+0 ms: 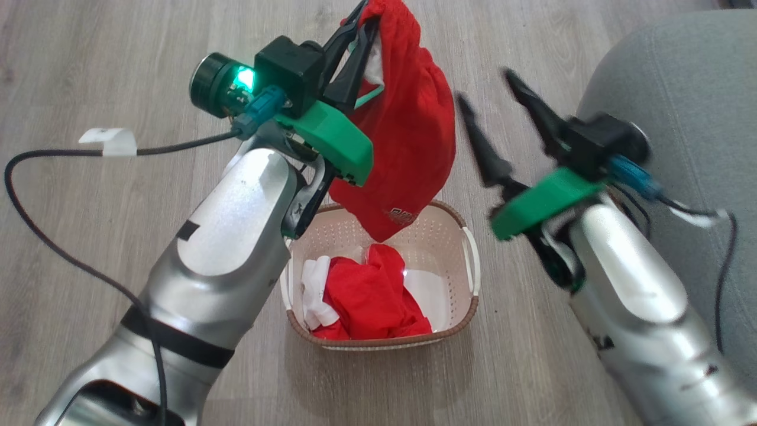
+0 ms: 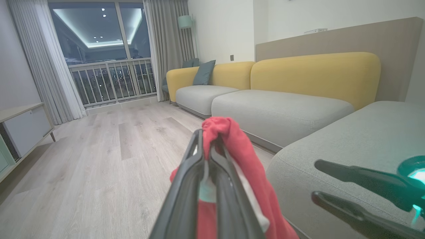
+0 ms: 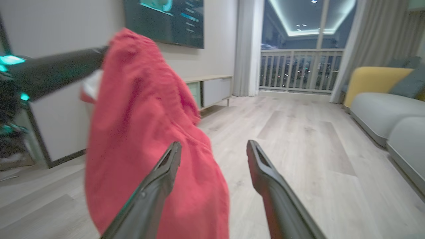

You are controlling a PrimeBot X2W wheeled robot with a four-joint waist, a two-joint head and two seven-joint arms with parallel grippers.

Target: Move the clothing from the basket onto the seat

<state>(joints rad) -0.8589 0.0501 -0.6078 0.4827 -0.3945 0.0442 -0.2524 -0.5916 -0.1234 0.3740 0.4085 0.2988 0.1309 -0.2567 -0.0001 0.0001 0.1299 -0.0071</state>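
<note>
Right of both jaws, the seat (image 1: 668, 89) looks bare where you can see it, so the task seems barely begun. Open floor (image 1: 89, 71) surrounds the basket (image 1: 455, 236), which sits below the left jaws with more clothing (image 1: 366, 296) inside. One garment (image 1: 414, 118) hangs from your left gripper (image 1: 362, 21), clamped tight on its top. Your right gripper (image 1: 485, 86), spread wide and empty, stands between garment and seat edge, so mind it on the swing across.
</note>
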